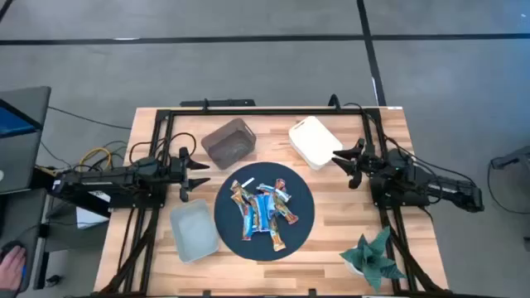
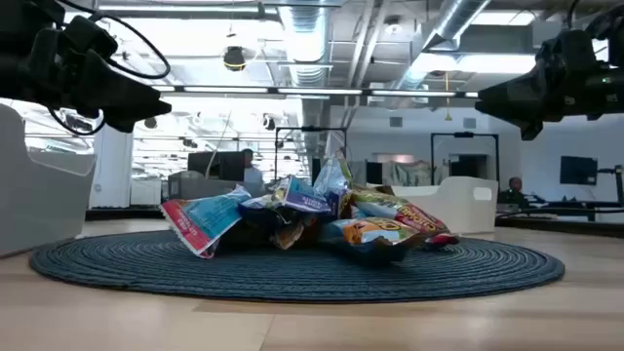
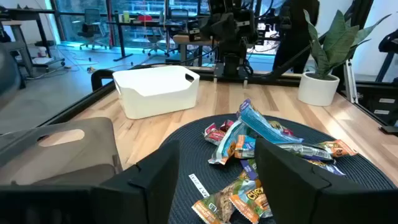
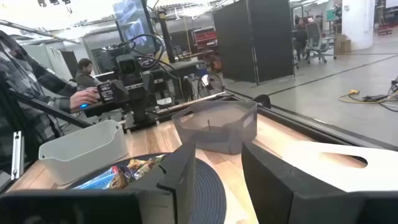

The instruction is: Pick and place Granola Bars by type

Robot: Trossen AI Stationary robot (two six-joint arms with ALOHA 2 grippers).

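Observation:
Several granola bars (image 1: 263,209) in blue, orange-brown, red and white wrappers lie heaped on a dark round mat (image 1: 224,217); the heap also shows in the low view (image 2: 312,219) and the left wrist view (image 3: 261,149). My left gripper (image 1: 197,175) hovers open at the mat's left edge, above the table. My right gripper (image 1: 346,163) hovers open right of the mat, beside the white bin (image 1: 313,142). Neither touches anything. In the right wrist view, bars (image 4: 124,173) peek out beside my finger.
A grey bin (image 1: 228,142) stands at the far side, a white bin to its right, and a pale blue-grey bin (image 1: 194,231) near the left. A green potted plant (image 1: 374,256) sits at the near right corner. A thin white stick (image 1: 245,184) lies on the mat.

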